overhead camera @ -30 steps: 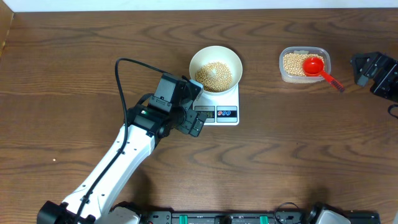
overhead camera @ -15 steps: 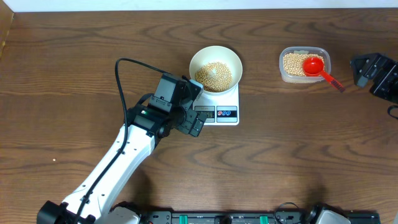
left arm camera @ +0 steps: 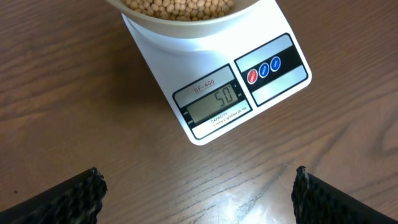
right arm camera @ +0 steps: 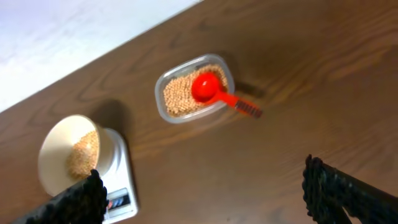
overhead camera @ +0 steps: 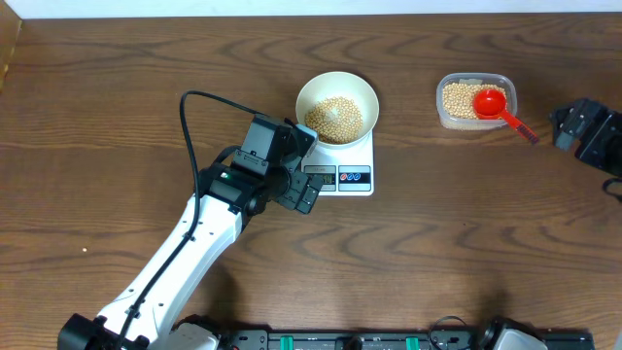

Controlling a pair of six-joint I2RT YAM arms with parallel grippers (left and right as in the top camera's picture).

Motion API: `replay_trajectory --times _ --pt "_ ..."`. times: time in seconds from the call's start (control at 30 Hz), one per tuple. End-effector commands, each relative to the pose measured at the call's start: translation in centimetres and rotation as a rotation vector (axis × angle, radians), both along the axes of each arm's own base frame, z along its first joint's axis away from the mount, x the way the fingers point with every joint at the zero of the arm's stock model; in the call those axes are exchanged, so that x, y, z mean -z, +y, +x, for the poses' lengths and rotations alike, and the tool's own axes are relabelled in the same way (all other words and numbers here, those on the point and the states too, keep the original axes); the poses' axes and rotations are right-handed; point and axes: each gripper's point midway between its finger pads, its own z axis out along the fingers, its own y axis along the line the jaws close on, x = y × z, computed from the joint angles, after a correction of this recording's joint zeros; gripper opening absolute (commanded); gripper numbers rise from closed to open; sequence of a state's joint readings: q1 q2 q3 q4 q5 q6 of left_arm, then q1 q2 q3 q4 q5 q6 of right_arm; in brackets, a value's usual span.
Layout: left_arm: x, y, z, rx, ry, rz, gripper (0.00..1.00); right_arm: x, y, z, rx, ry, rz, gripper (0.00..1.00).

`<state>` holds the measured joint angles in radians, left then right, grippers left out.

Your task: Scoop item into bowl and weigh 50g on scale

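Beans [overhead camera: 336, 118] in bowl [overhead camera: 336, 82] on scale [overhead camera: 356, 178]

One brown wooden table [overhead camera: 117, 87] carries everything. Two robot arms [overhead camera: 194, 243] are in view, each ending in one claw: the left claw [left arm camera: 198, 177] and the right claw [right arm camera: 202, 174], with two black fingers [left arm camera: 74, 199] apiece. Just ahead of the left claw stands one small white rectangular digital scale [left arm camera: 163, 65], with one grey display [left arm camera: 214, 102] and three round buttons [left arm camera: 264, 69], one red and two blue. On it sits one round white bowl [overhead camera: 336, 86]. Well ahead of the right claw is one clear rectangular plastic container [right arm camera: 224, 65] holding one red plastic scoop [right arm camera: 208, 87]. The small round tan-yellow beans [overhead camera: 335, 117] are too many to count; they lie in two heaps, one in the bowl and one in the container. One black cable [overhead camera: 184, 117] loops behind the left claw.
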<state>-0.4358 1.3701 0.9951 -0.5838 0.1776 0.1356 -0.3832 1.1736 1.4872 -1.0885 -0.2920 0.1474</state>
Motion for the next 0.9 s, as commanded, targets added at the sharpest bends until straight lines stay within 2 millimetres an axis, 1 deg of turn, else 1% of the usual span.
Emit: replay_trajectory --times 0.0,0.13,0.2,0.33,0.4,0.47,0.5,0.7,0.73,0.87 --pt "-0.2 0.0 0.2 0.01 -0.01 0.009 0.98 0.2 0.1 -1.8 0.026 -0.032 -0.101 0.99" --pt "-0.2 0.0 0.2 0.01 -0.01 0.009 0.98 1.4 1.2 -3.2 -0.008 -0.141 -0.171 0.99" --pt "-0.2 0.0 0.2 0.01 -0.01 0.009 0.98 2.7 1.8 -4.0 -0.022 -0.217 -0.203 0.99" --pt "-0.2 0.0 0.2 0.01 -0.01 0.008 0.98 5.3 2.4 -4.8 -0.031 -0.306 -0.228 0.99" --pt "-0.2 0.0 0.2 0.01 -0.01 0.009 0.98 6.7 2.6 -4.9 -0.035 -0.34 -0.238 0.99" --pt "-0.2 0.0 0.2 0.01 -0.01 0.009 0.98 8.7 2.9 -4.8 -0.042 -0.392 -0.253 0.99" --pt "-0.2 0.0 0.2 0.01 -0.01 0.009 0.98 9.3 3.0 -4.7 -0.042 -0.41 -0.261 0.99" --pt "-0.2 0.0 0.2 0.01 -0.01 0.009 0.98 11.8 3.5 -4.3 -0.045 -0.504 -0.297 0.99" --pt "-0.2 0.0 0.2 0.01 -0.01 0.008 0.98 12.7 3.8 -4.3 -0.05 -0.527 -0.303 0.99" --pt "-0.2 0.0 0.2 0.01 -0.01 0.009 0.98 14.2 4.4 -4.4 -0.068 -0.564 -0.304 0.99"
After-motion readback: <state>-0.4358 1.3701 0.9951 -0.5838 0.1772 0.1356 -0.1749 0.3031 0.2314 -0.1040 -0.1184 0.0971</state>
